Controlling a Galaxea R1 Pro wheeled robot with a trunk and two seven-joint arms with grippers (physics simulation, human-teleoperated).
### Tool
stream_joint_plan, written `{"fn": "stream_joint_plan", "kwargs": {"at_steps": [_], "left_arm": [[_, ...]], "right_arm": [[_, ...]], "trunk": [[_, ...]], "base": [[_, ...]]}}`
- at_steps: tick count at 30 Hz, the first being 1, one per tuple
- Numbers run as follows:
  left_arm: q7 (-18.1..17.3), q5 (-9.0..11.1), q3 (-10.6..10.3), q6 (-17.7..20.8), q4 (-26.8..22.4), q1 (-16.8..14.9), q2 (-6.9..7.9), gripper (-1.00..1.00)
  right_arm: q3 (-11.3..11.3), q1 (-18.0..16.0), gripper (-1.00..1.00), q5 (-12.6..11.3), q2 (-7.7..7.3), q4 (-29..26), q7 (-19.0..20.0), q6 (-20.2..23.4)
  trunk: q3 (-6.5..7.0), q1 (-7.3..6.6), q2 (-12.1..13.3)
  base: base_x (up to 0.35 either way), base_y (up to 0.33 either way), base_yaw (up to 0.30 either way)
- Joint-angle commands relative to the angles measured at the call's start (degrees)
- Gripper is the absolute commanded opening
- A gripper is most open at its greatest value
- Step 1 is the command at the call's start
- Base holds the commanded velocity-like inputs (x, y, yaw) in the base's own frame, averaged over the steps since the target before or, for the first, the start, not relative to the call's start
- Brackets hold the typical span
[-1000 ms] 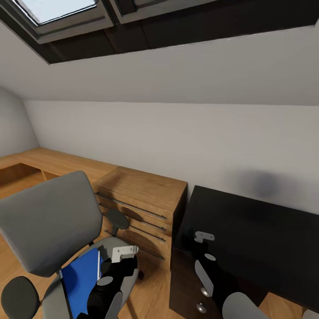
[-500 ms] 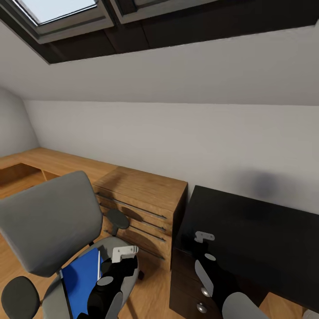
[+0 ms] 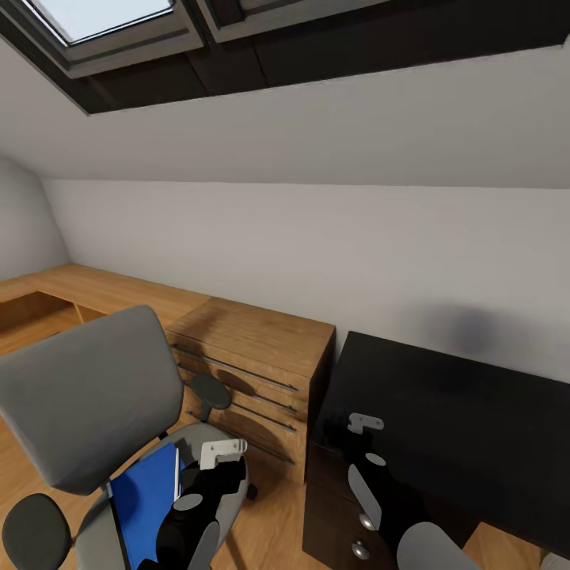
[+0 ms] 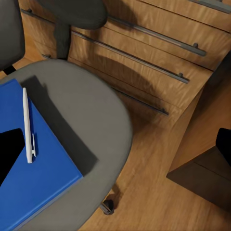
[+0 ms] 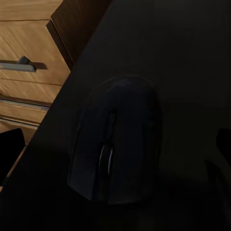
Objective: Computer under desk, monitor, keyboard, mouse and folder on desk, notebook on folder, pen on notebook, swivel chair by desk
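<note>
Mouse [image 5: 115, 144] on black desk [image 3: 475, 412], directly under right gripper [image 3: 364, 424]; jaw state not discernible. Left gripper [image 3: 224, 451] above swivel chair [image 3: 87, 396] seat, over blue folder [image 4: 33, 178] with white pen [image 4: 28, 126] lying on it; grip state likewise unclear. Judged step: folder pickup. Advice: take pen first or keep folder level to stop it rolling off; approach folder's free edge near seat rim, pinch flat, lift straight before swinging toward desk beside mouse.
</note>
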Motion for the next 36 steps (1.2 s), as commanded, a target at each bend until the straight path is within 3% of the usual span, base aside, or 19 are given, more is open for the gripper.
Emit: {"fn": "stream_joint_plan", "kwargs": {"at_steps": [1, 7, 13, 18, 24, 32, 36], "left_arm": [[0.6, 0.6, -0.1, 0.1, -0.1, 0.0, 0.01, 1.00], [0.6, 0.6, -0.1, 0.1, -0.1, 0.0, 0.01, 1.00], [0.6, 0.6, -0.1, 0.1, -0.1, 0.0, 0.01, 1.00], [0.7, 0.5, 0.0, -1.8, -0.4, 0.0, 0.07, 1.00], [1.1, 0.6, 0.0, -6.8, -0.7, 1.2, 0.08, 1.00], [2.8, 0.6, 0.1, -8.2, -2.9, 2.5, 0.05, 1.00], [4.8, 0.7, 0.0, -8.4, -3.4, 3.2, 0.02, 1.00]], "right_arm": [[0.4, 0.0, 1.00, -0.6, -0.05, 0.0, -0.5, -0.1], [0.4, 0.0, 1.00, -0.5, -0.10, -0.3, -0.5, -0.2], [0.2, 0.0, 1.00, -0.4, -0.21, -3.0, -0.8, -0.7], [0.1, 0.3, 1.00, -0.8, -0.18, -10.3, -2.3, 2.8], [0.1, 2.1, 1.00, -1.2, -0.08, -19.5, -6.1, 11.3], [0.1, 8.1, 1.00, -1.4, -0.13, -30.7, -7.3, 13.8], [0.1, 9.2, 1.00, -1.4, -0.11, -32.6, -7.4, 14.1]], "trunk": [[-0.06, 0.00, 0.0], [-0.06, 0.00, 0.0], [1.01, -1.32, 2.4], [1.91, -2.41, 4.4], [2.99, -3.73, 6.8], [4.43, -5.49, 10.0], [5.14, -6.37, 11.6]], "base": [[0.000, 0.000, 0.000], [0.000, 0.000, 0.000], [0.000, 0.000, 0.000], [0.000, 0.000, 0.000], [0.000, 0.000, 0.000], [0.000, 0.000, 0.000], [0.000, 0.000, 0.000]]}}
